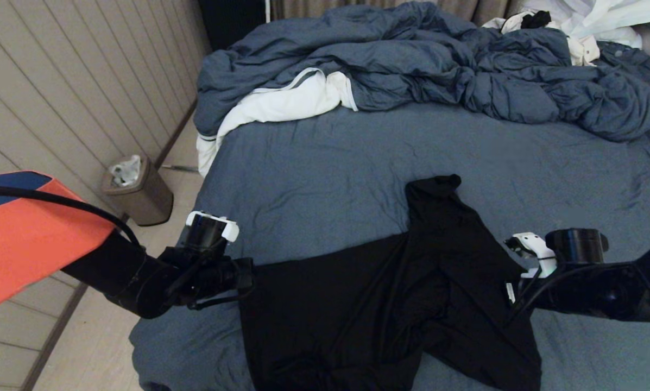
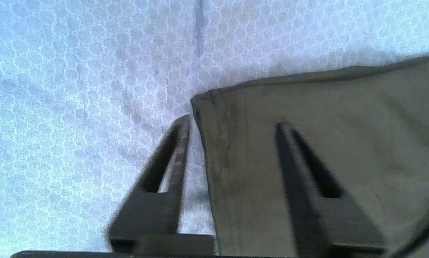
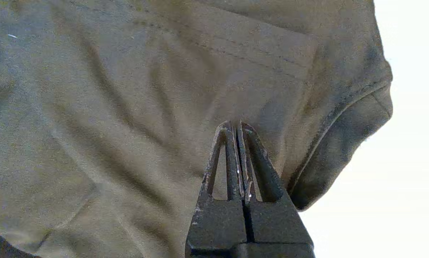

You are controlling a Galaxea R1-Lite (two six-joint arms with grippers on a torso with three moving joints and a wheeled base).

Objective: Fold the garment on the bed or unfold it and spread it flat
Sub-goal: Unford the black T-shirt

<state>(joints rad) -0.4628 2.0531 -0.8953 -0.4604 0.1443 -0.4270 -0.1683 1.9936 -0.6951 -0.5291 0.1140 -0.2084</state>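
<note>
far left there's a small bin (image 1: 138,190) on the floor by the panelled wall (image 1: 58,98), with something white crumpled in it. next to that is the bed (image 1: 330,157), slate-blue sheet, pretty wide.

the left gripper (image 2: 232,123) is down at the near left part of the bed, right at the left edge of the garment (image 1: 390,293). its fingers are spread apart and they straddle a corner of the black fabric: one finger (image 2: 180,143) is over bare sheet just outside the hem, the other (image 2: 289,150) is over the cloth. nothing is pinched between them as far as i can see, can't tell if the tips actually touch the fabric.

the garment itself is a black tee lying on the near half of the bed, kind of rumpled and not flat at all. the body spreads left toward the left gripper, and a narrow part runs up away from the near edge toward the middle of the bed, ending in a little bunched tip. no print showing from here, just plain black.

over on the right the right gripper (image 3: 237,125) sits at the garment's right side, fingers pressed together over the cloth near a stitched, rolled edge; can't tell whether they've caught any fabric.

at the back, the rumpled blue duvet (image 1: 439,65) with white lining is heaped along the far side, and there's a white clothes pile (image 1: 591,21) in the far right corner.
</note>
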